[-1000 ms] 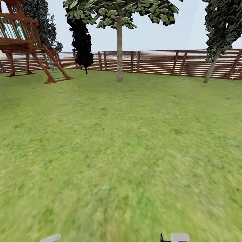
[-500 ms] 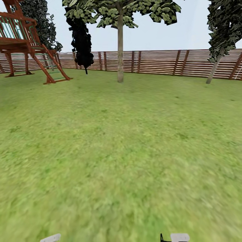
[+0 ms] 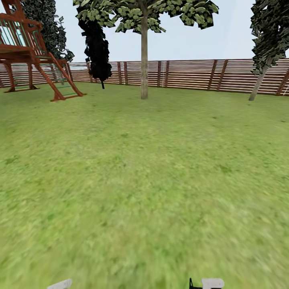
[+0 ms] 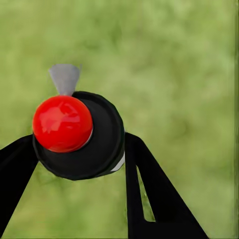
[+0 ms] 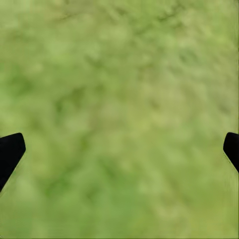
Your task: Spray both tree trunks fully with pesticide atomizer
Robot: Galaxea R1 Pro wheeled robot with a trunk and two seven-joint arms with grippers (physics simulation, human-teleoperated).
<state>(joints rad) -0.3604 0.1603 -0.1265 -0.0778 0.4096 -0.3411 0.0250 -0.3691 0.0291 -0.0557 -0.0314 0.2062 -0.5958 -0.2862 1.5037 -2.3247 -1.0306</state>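
The pesticide atomizer (image 4: 62,123) has a round black body, a glossy red cap and a small grey nozzle. My left gripper (image 4: 79,149) is shut on it, one black finger (image 4: 149,184) on each side, with blurry green grass of the floor (image 4: 189,74) behind. My right gripper (image 5: 119,149) stands open over grass with nothing between its fingertips (image 5: 10,149). In the head view one tree with a straight grey-tan tree trunk (image 3: 144,60) stands far ahead, in front of the fence. No spray cloud is visible.
A brown slatted fence (image 3: 188,74) closes the far side of the lawn (image 3: 144,180). A red-brown wooden playset (image 3: 28,52) stands at the far left. A dark-leaved tree (image 3: 96,48) and a thin leaning tree (image 3: 259,80) stand by the fence.
The whole head view has shifted slightly and the far tree looks a little nearer, so the camera has moved forward. The atomizer stays in my left gripper.
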